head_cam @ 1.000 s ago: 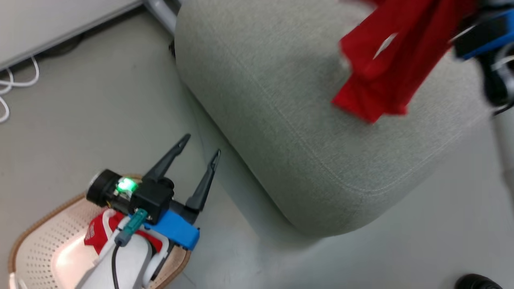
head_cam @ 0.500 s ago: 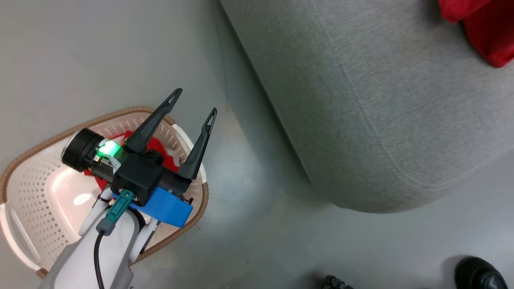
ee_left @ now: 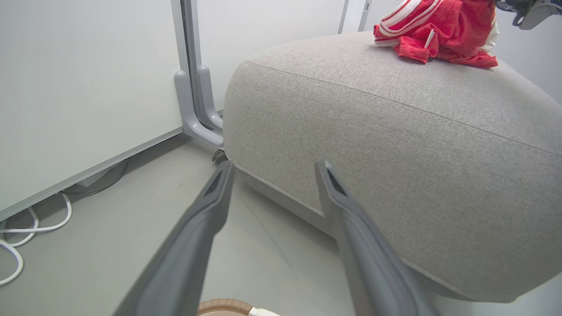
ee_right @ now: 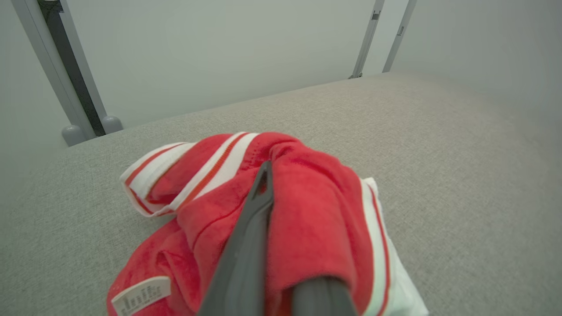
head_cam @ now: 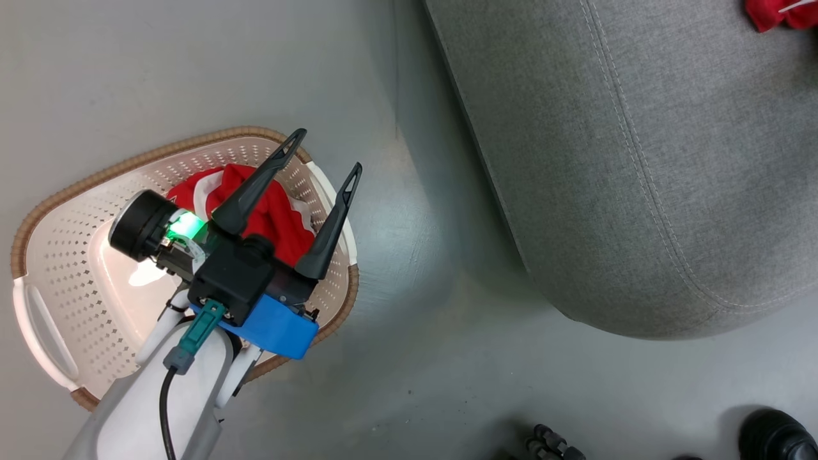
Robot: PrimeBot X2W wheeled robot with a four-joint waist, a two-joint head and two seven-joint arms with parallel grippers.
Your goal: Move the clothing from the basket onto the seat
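Clothing (ee_right: 316, 219) with striped trim sits clamped in my right gripper (ee_right: 285, 193), resting on the seat (ee_right: 439, 153). My left gripper (head_cam: 329, 150) hangs spread and empty over the basket (head_cam: 64, 255), where another red garment (head_cam: 281, 220) lies. I judge the fabric could snag a finger (ee_right: 250, 237) on release and drag off. White cables (ee_left: 41, 228) lie on the floor (ee_left: 109, 210), well clear of my path

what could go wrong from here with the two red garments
1. The striped garment on the seat is bunched around the fingers of the right hand. Pulling back without a clean release could drag it along the cushion.
2. The red garment in the basket lies against the wall near the rim, under the open left hand. A grab there might catch the plastic and tip or lift the basket.
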